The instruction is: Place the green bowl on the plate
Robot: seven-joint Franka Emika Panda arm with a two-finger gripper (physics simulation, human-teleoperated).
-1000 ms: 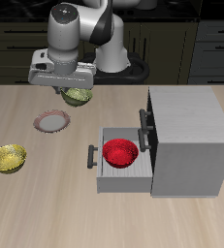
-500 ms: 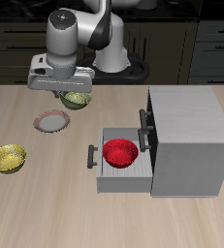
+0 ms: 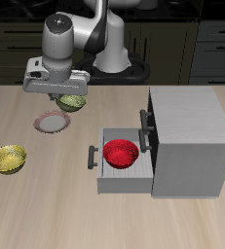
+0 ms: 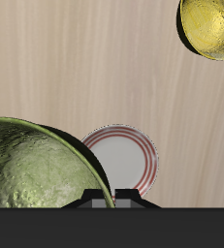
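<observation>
Green bowl held in the air near the plate.

Nearest the table's front edge, a yellow bowl [image 3: 8,160] sits on the wooden table [image 3: 46,214], and a red bowl [image 3: 121,153] lies in the open drawer [image 3: 121,167] of a grey cabinet [image 3: 189,141]. Farther back, the plate [image 3: 52,123] lies flat on the table. Just above and beside it, the gripper [image 3: 67,98] is closed on the rim of the green bowl [image 3: 74,102], holding it clear of the table, partly over the plate's edge in the wrist view.
</observation>
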